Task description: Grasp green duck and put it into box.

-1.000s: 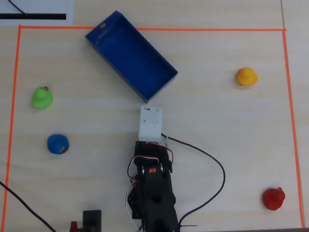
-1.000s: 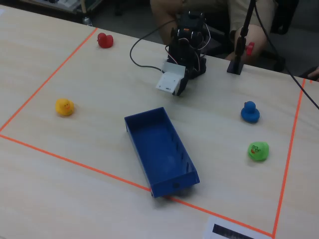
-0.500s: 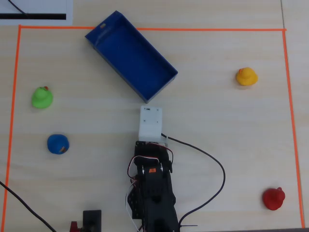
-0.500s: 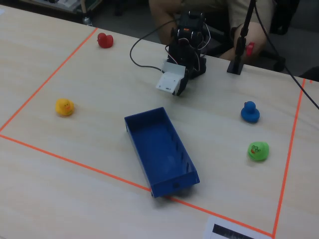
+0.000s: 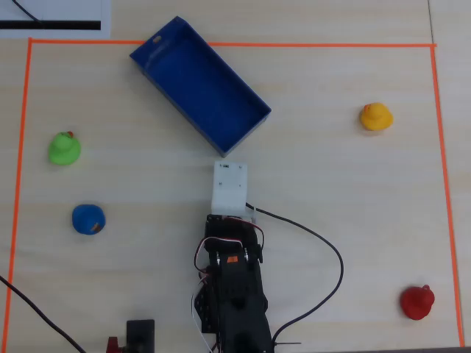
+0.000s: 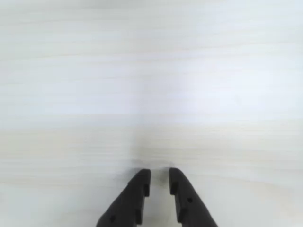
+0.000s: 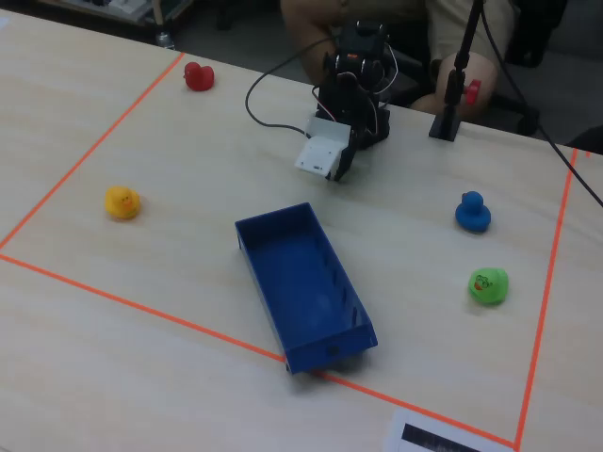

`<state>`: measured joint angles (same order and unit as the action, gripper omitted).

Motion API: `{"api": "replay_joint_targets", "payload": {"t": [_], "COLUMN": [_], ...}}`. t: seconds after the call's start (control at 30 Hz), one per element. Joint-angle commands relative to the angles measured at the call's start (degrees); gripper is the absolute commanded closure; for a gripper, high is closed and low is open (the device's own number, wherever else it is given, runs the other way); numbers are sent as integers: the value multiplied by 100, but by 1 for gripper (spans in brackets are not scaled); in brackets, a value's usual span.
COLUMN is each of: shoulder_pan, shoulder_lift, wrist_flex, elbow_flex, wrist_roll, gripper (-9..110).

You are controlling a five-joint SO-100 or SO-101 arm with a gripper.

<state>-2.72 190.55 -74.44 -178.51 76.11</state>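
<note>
The green duck [image 5: 64, 148] sits on the table at the left in the overhead view and at the right in the fixed view [image 7: 488, 284]. The blue box [image 5: 243, 88] lies open and empty, slanted, at the top middle; it also shows in the fixed view [image 7: 301, 278]. My gripper [image 6: 160, 176] points down at bare table, its black fingertips nearly together with only a narrow gap and nothing between them. In the overhead view the white wrist housing [image 5: 229, 185] covers it, just below the box and far right of the green duck.
A blue duck [image 5: 88, 219] sits below the green one. A yellow duck [image 5: 375, 117] is at the upper right and a red duck [image 5: 417, 301] at the lower right. Orange tape [image 5: 221, 44] frames the work area. A black cable [image 5: 324, 246] loops right of the arm.
</note>
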Motion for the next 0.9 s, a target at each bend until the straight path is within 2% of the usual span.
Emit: {"api": "replay_joint_targets", "payload": {"t": [0.0, 0.87], "shoulder_pan": [-18, 141], "shoulder_lift": [-79, -79], "wrist_flex": [-79, -79], "elbow_flex": [26, 26], "wrist_roll": [-44, -35], "gripper": [99, 99]}}
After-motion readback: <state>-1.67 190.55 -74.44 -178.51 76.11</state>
